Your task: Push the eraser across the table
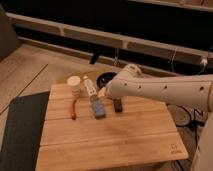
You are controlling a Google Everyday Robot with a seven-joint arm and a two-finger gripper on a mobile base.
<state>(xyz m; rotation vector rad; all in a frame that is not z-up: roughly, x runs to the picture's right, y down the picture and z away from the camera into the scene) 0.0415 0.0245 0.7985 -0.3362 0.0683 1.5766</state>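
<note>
Approach step: gripper [114,98], jaws apart, at 11 o'clock of eraser [118,106]. Next: touch down, shove it across the table [125,142] toward 5 o'clock.

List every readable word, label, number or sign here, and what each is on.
On the table, a corner mark: too blurred to read.
Label on the small bottle: too blurred to read.
Nothing legible on the tool, low over the table beside the eraser.

No legible text or numbers, small dark mark [173,148] on near-right corner of the table [125,142] — unreadable
</note>
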